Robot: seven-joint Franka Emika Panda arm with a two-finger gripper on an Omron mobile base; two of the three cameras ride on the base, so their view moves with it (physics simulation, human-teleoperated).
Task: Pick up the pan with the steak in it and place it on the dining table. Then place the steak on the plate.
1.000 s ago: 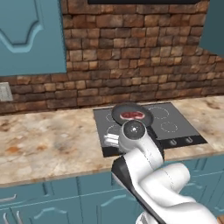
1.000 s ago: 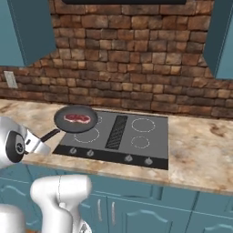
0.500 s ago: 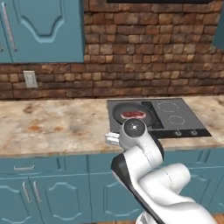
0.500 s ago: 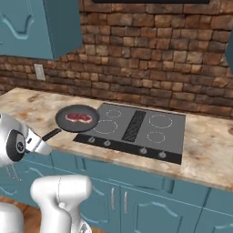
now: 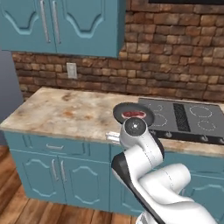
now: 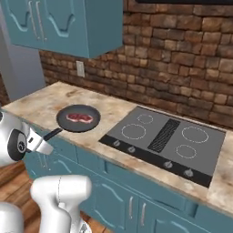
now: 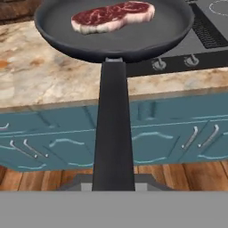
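Observation:
The dark pan (image 6: 77,126) hangs level just above the speckled counter, left of the cooktop, with the red marbled steak (image 6: 79,118) lying in its middle. My gripper (image 6: 40,143) is shut on the end of the pan's long black handle (image 6: 53,134), out over the counter's front edge. In the hand view the handle (image 7: 113,133) runs straight up to the pan (image 7: 120,38), and the steak (image 7: 113,17) sits toward its far side. From the left base the pan (image 5: 131,107) and steak (image 5: 134,114) peek over my arm. The dining table and the plate are out of view.
A dark grey cooktop (image 6: 168,136) is set in the stone counter (image 5: 65,113) to the right of the pan. Teal upper cabinets (image 5: 65,26) hang above against a brick wall. Teal drawers (image 7: 169,133) and a wooden floor (image 5: 26,205) lie below.
The whole scene has slid to the right in both base views, so the base has driven. The pan stays in my grip and now hangs over bare counter rather than the cooktop.

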